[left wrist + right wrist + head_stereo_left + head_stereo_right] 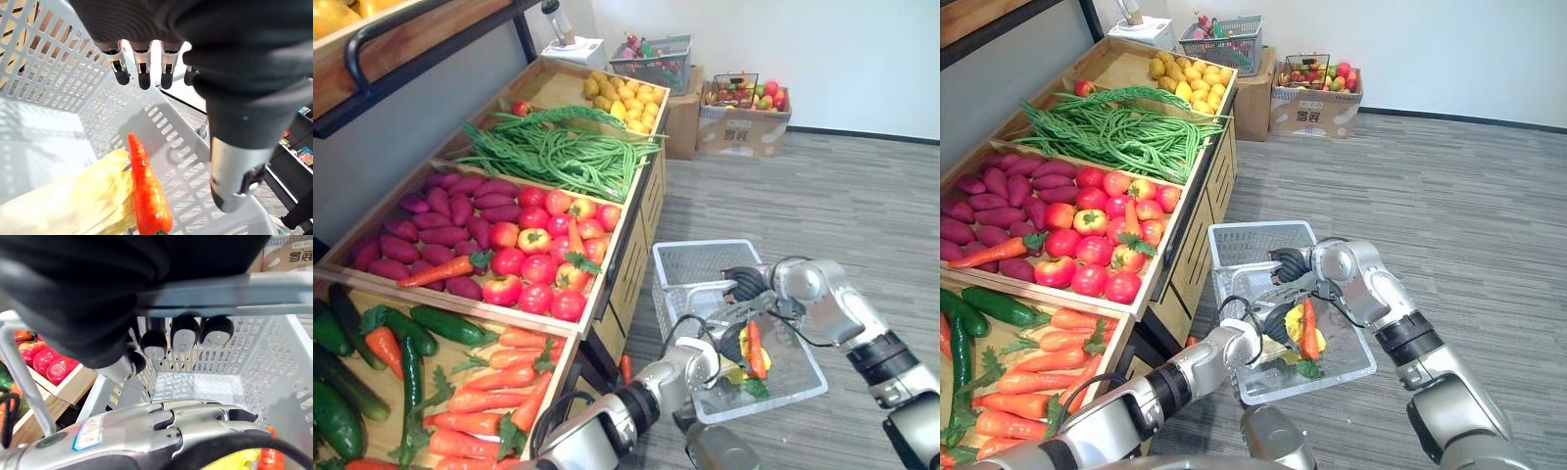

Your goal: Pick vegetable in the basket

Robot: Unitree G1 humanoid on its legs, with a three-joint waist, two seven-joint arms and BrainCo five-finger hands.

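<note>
1 carrot (146, 196) is lying inside the basket (705, 262) on a yellow item (83, 198), the left hand (146, 24) is hovering just above it with fingers (143, 73) spread wide and empty, and the right hand (744, 284) is clasping the basket's handle (283, 291).

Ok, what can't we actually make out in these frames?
- Yellow item against the carrot in the basket: cut by the left wrist view's edge, partly behind the left hand in the eye views; type unclear.
- Red item on the floor below the stand: mostly behind the left arm.
- Contents of the grey basket and the wire basket by the wall: too small.
</note>
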